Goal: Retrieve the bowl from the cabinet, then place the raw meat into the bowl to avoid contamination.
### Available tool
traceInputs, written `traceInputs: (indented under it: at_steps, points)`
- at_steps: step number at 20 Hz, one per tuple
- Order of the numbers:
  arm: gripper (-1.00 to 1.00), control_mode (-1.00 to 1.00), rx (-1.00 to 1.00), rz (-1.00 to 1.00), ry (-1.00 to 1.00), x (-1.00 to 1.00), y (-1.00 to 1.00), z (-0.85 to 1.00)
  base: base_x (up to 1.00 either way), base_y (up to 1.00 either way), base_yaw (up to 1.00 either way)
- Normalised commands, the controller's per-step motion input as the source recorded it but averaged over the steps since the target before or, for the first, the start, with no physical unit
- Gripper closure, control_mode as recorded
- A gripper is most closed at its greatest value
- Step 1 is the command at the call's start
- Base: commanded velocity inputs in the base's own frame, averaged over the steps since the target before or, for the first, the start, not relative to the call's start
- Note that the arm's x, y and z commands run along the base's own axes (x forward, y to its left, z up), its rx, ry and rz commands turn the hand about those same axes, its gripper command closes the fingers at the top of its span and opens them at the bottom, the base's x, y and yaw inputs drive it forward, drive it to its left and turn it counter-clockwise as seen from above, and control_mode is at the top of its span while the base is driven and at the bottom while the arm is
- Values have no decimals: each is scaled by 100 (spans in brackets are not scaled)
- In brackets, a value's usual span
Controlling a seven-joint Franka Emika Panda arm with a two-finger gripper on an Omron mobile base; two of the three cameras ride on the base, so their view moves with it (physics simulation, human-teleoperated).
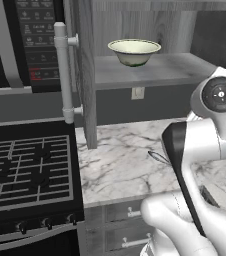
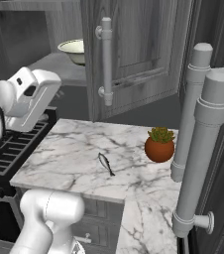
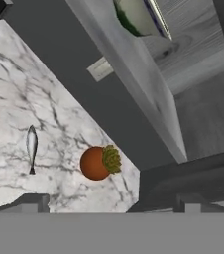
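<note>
- Stove (image 1: 27, 170) at far left of the left base view, black grates, knobs along its front edge.
- Microwave (image 1: 32, 40) above it, dark, control panel facing out.
- Cabinet (image 1: 150, 70) is open; one door (image 1: 85, 75) swung out edge-on beside the microwave, bar handle (image 1: 63, 72) on it upright.
- Bowl (image 1: 134, 52) sits upright on the cabinet shelf, inside the open compartment, near the front edge; also seen from the right base view (image 2: 74, 49) behind the open door (image 2: 134, 54).
- Wall outlet (image 1: 137, 93) just under the shelf.
- Marble counter (image 1: 120, 165) below the cabinet, right of the stove, drawers (image 1: 122, 225) under it.
- Raw meat (image 2: 105, 163) lies flat on the counter, mid-counter, well apart from the bowl; not touched by anything.
- Plant pot (image 2: 159, 146) stands upright on the counter to the right of the raw meat, near but apart.
- Gripper (image 3: 111, 201) hangs above the counter, fingers (image 3: 27, 201) spread wide with nothing between them; raw meat (image 3: 31, 146) and pot (image 3: 98, 162) lie ahead of it, bowl rim (image 3: 139, 17) at the top edge.
</note>
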Motion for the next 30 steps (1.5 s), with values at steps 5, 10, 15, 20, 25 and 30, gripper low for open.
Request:
traceInputs:
  at_steps: [5, 10, 15, 20, 25, 30]
  points:
    - [-100, -100, 0, -2, -3, 55, -15, 0, 0, 0, 0]
    - [-100, -100, -3, -12, 0, 32, -29, 0, 0, 0, 0]
    - [-100, -100, -4, -16, 0, 30, -29, 0, 0, 0, 0]
    - [-100, -100, -4, -17, -1, 32, -25, 0, 0, 0, 0]
    - [-100, -100, -4, -17, -3, 23, -33, 0, 0, 0, 0]
    - [-100, -100, -4, -15, -4, 6, -47, 0, 0, 0, 0]
